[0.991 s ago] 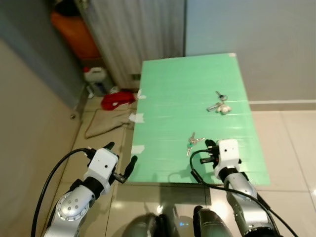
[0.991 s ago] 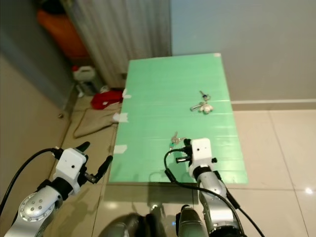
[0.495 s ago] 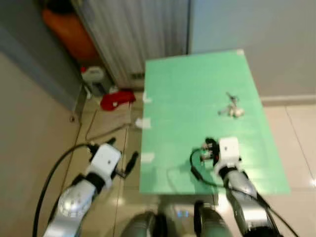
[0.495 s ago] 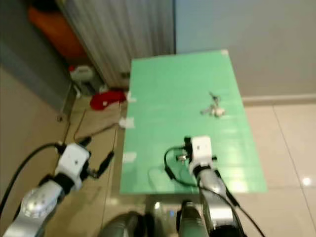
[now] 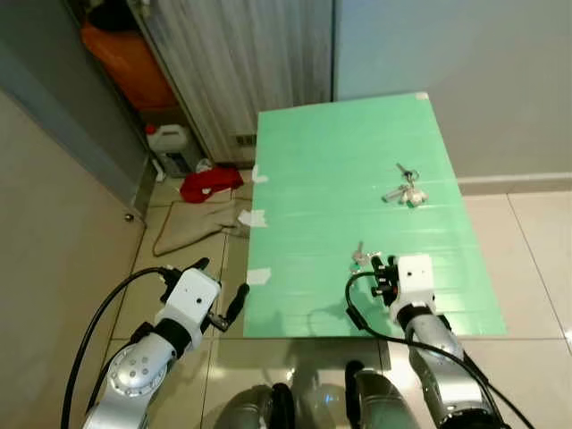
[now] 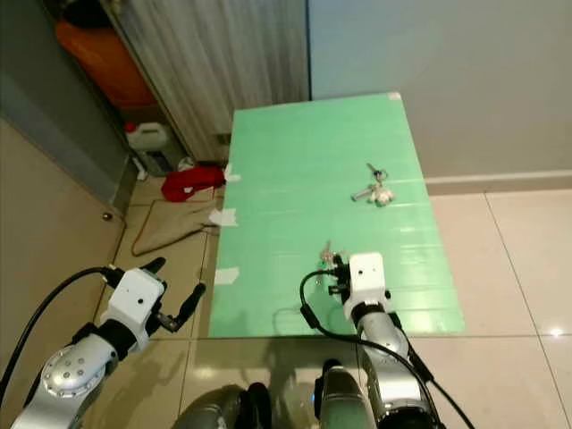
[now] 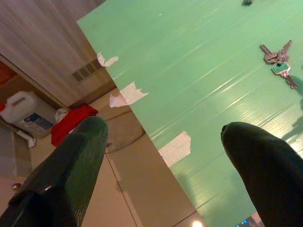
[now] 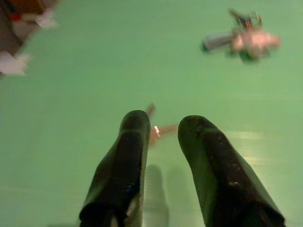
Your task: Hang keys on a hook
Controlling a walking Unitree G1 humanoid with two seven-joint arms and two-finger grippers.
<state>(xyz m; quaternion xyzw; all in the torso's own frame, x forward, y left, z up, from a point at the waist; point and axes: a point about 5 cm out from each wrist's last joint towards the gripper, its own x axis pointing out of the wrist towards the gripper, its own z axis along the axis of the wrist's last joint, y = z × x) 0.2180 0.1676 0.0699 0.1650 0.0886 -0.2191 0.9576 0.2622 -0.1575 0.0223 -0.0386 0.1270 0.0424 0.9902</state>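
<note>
A bunch of keys (image 5: 360, 257) with a teal head lies near the front of the green table top (image 5: 331, 179). My right gripper (image 5: 380, 273) is low over the table just to the right of that bunch. In the right wrist view the bunch (image 8: 163, 129) lies just past the fingertips, and the fingers (image 8: 128, 156) stand a little apart with nothing held between them. A second bunch of keys (image 5: 404, 192) rests farther back on the right. My left gripper (image 5: 220, 277) hangs open off the table's left front corner, above the floor.
White tape patches (image 5: 259, 276) mark the table's left edge. On the floor to the left lie a beige cloth (image 5: 192, 228), a red cloth (image 5: 206, 183) and a white jug (image 5: 168, 138). A ribbed grey panel (image 5: 241, 63) and a wall stand behind the table.
The whole picture has shifted and sharpened as the camera moved. My right gripper stays beside the near keys, and the left gripper stays open at the table's left.
</note>
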